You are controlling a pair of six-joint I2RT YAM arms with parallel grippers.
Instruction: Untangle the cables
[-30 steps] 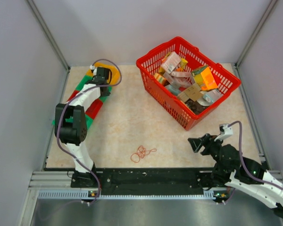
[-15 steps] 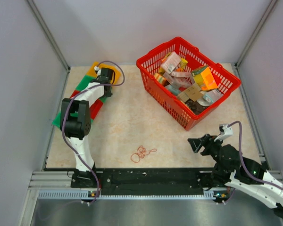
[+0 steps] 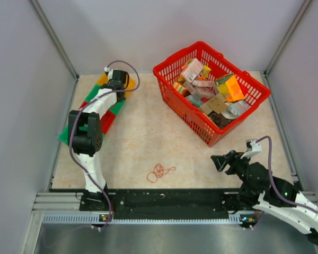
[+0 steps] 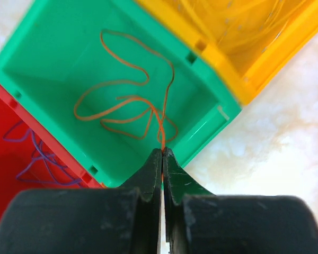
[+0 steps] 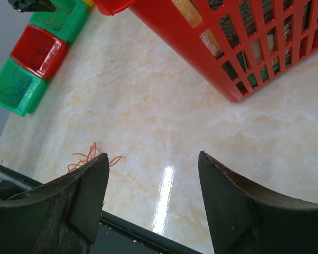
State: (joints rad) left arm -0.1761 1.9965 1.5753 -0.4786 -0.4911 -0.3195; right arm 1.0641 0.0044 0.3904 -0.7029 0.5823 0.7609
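My left gripper (image 4: pixel 162 151) is shut on one strand of an orange-red cable (image 4: pixel 122 100), whose loops lie inside a green bin (image 4: pixel 206 100). In the top view this gripper (image 3: pixel 117 86) hangs over the row of bins at the back left. A tangled orange-red cable bundle (image 3: pixel 160 172) lies on the table near the front edge; it also shows in the right wrist view (image 5: pixel 87 157). My right gripper (image 3: pixel 220 161) is open and empty, low over the table right of that bundle, and the table shows between its jaws (image 5: pixel 152 157).
A red bin (image 4: pixel 10 174) holds purple cable (image 4: pixel 37 159); a yellow bin (image 4: pixel 254 58) holds yellow strands. A further green bin (image 5: pixel 16 87) holds blue-grey cable. A red basket (image 3: pixel 212 90) full of packages stands at the back right. Grey walls enclose the table.
My left wrist has shifted slightly toward the back over the bins and its elbow has swung. The right arm and the floor bundle have not moved.
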